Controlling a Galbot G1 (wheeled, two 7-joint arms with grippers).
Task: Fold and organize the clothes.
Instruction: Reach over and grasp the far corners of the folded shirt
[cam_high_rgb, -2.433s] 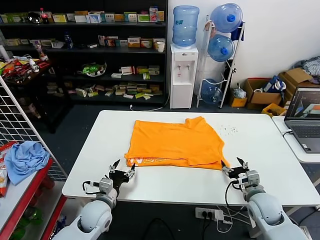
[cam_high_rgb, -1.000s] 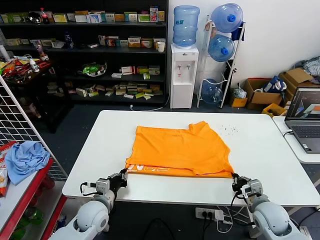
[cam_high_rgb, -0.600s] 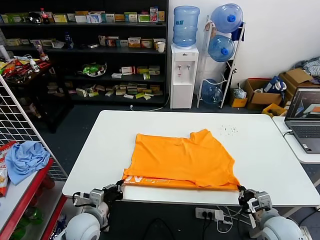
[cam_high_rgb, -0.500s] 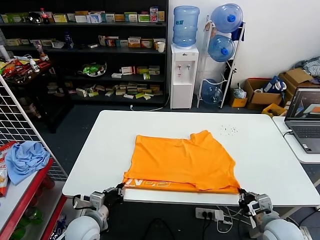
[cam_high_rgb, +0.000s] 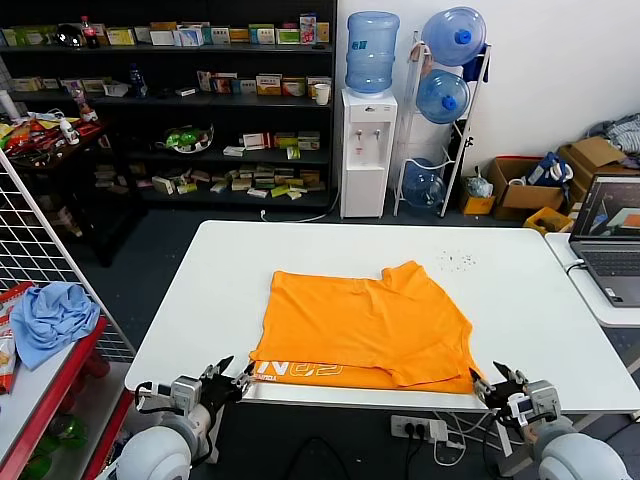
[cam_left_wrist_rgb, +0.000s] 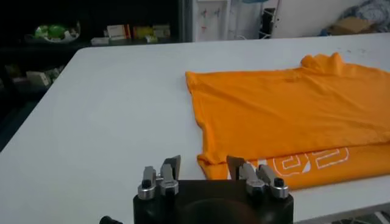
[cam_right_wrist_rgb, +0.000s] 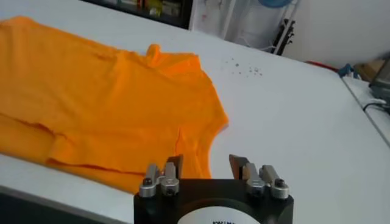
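The orange T-shirt lies folded flat on the white table, its near hem at the table's front edge. White lettering shows on the under layer along the near left side. My left gripper hovers open just off the front edge, right before the shirt's near left corner. My right gripper is open by the near right corner. In the left wrist view the left gripper holds nothing; the shirt lies beyond. In the right wrist view the right gripper is empty over the shirt edge.
A laptop sits on a second table at the right. A wire rack with a light blue cloth stands at the left. Small specks dot the table's far right. Shelves and a water dispenser stand behind.
Both grippers pulled the shirt's near corners toward the table's front edge, then opened and let go. The shirt now rests flat, nearer the front edge.
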